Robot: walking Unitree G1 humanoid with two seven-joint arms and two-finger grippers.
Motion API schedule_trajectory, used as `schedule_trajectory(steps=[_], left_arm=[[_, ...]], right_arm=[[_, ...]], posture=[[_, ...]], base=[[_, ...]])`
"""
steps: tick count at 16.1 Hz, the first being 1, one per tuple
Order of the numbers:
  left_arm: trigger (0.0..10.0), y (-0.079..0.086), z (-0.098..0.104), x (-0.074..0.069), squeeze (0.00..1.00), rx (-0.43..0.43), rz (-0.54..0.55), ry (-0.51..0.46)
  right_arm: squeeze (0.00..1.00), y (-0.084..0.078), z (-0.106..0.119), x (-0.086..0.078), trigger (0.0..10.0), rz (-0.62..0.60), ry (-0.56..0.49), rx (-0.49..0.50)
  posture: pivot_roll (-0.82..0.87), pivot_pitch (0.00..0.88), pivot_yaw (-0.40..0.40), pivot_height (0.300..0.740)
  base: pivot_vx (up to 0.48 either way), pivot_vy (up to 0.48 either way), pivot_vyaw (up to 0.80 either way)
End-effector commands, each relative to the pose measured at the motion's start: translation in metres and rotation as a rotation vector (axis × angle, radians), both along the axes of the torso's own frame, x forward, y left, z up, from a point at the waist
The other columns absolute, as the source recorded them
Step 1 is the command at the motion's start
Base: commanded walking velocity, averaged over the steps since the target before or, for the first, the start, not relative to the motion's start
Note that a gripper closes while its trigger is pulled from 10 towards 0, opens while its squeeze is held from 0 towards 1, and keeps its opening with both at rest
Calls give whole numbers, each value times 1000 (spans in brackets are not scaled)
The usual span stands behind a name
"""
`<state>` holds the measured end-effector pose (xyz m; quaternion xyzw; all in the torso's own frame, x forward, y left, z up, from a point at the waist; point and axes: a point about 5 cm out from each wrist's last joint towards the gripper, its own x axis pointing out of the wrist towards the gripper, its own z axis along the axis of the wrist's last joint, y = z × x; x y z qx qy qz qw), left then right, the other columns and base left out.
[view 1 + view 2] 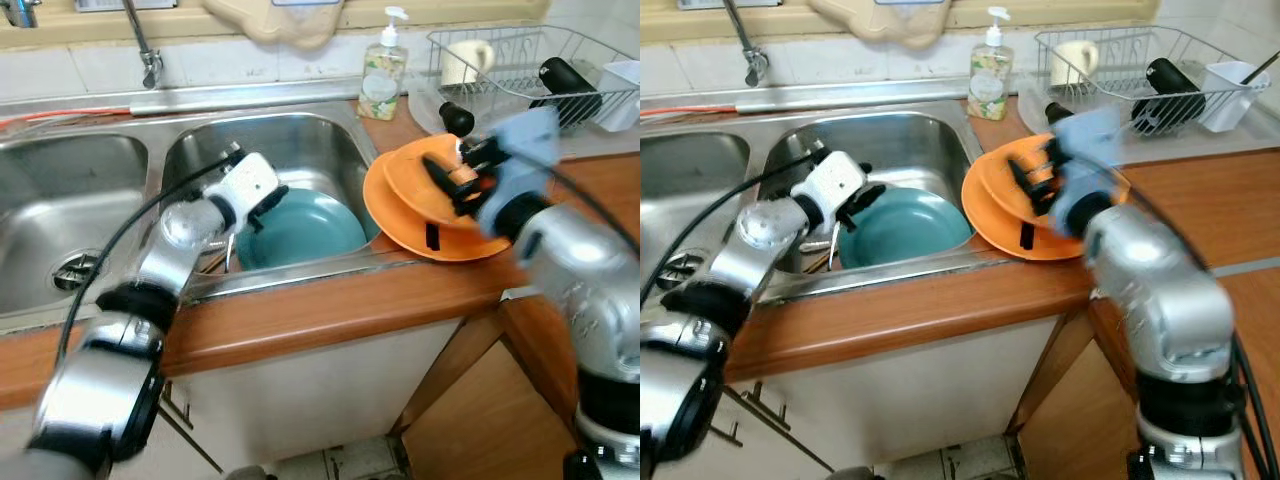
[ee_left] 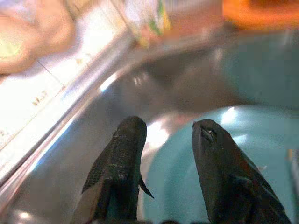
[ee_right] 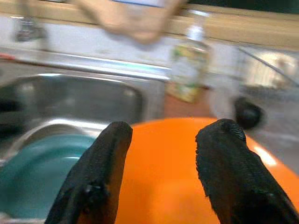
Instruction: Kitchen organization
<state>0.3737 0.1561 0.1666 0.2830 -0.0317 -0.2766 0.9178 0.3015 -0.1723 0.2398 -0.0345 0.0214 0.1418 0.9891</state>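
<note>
A teal plate (image 1: 305, 230) lies in the right basin of the steel sink (image 1: 300, 140). My left gripper (image 1: 264, 210) is held above that basin at the plate's left rim. It is open, and in the left wrist view its fingers (image 2: 124, 154) stand on either side of the teal rim (image 2: 187, 186). Two orange plates (image 1: 398, 225) are stacked on the counter corner beside the sink, the upper one (image 1: 412, 165) tilted. My right gripper (image 1: 433, 203) hovers over them, open, with the orange plate (image 3: 163, 177) showing between its two fingers.
A soap bottle (image 1: 382, 70) stands behind the orange plates. A wire dish rack (image 1: 530, 70) with a cup and a black bottle sits at the back right. The faucet (image 1: 145, 50) rises between the two basins. The wooden counter edge (image 1: 330, 310) runs along the front.
</note>
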Motion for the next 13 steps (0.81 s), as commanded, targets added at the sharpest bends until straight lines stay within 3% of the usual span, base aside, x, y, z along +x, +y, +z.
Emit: schedule_trajectory(steps=[1,4,5,6,11,12,13], left_arm=[[10000,0,14,-2,0,-59,-12,-45],[10000,-1,13,-27,0,-173,-100,-60],[10000,0,11,-41,0,-221,-119,-42],[10000,-3,10,-51,0,-264,-147,-18],[10000,-14,9,-81,0,-334,-234,72],[10000,-15,9,-86,0,-348,-236,87],[10000,-15,9,-89,0,-360,-235,96]], right_arm=[[1000,-11,2,4,10000,-65,10,5],[1000,-43,0,12,10000,-226,82,38],[392,-55,-4,14,10000,-257,139,58],[0,-60,-8,15,10000,-266,182,86],[0,-70,-19,13,10000,-313,293,196],[0,-72,-22,13,9373,-320,320,218],[0,-74,-26,12,3686,-329,346,231]], posture=[[-54,0,21,740],[-47,0,5,740],[-48,0,4,740],[-48,0,4,740],[-49,0,5,740],[-49,0,5,740],[-48,0,5,740]], base=[[0,0,0],[0,0,0],[0,0,0],[0,0,0],[0,0,0],[0,0,0],[0,0,0]])
